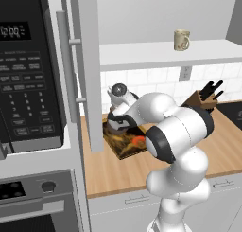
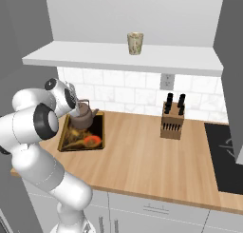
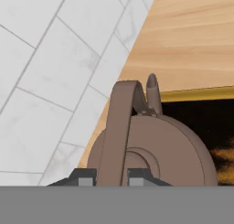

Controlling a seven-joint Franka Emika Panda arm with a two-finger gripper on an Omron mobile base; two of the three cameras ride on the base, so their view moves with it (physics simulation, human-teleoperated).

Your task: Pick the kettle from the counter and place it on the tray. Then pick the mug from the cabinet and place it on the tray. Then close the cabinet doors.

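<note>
Hand view puts me right over the gripper [image 3: 107, 177]: its two dark tips sit narrow on either side of the thin arched handle of the kettle [image 3: 155, 150], touching or very nearly so, and I take that as a grip on the handle. Just beyond the kettle's spout runs the gold rim of the tray [image 3: 201, 94], with the dark printed surface directly under the pot.

From the right base view the kettle [image 2: 83, 116] stands upright at the back end of the tray [image 2: 97, 132], right below the hand, so the first step looks almost done (the jaws only have to let go). I cannot tell whether its base already rests on the tray or hangs just above it.

Well above the gripper and off to its side, the mug [image 2: 135, 43] stands alone on the pale shelf of the cabinet [image 2: 123, 56], not yet fetched. Close beside the arm, one of the cabinet doors [image 1: 90, 70] stands swung open, so the mug move and the door closing are both left.
</note>
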